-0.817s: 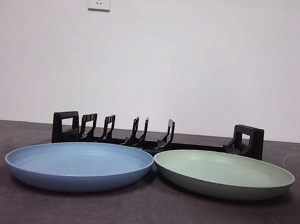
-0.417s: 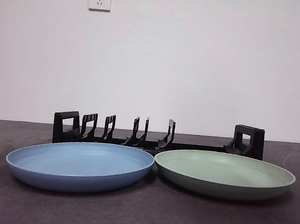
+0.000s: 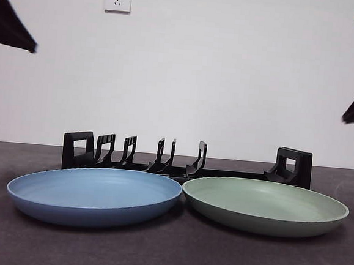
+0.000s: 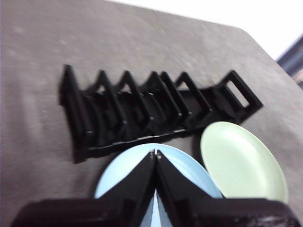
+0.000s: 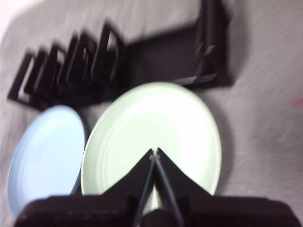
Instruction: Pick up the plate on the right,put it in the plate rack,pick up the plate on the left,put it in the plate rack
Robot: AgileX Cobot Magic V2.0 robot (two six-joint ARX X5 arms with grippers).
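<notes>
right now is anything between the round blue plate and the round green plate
Nothing lies between them. In the front view the round blue plate and the round green plate sit side by side, rims almost meeting, in front of the black plastic rack.

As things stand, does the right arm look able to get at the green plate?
Probably yes. The right gripper, jaws shut, hangs high above the green plate, which lies flat with nothing on it. The blue plate sits close beside it and the plate rack behind.
</notes>
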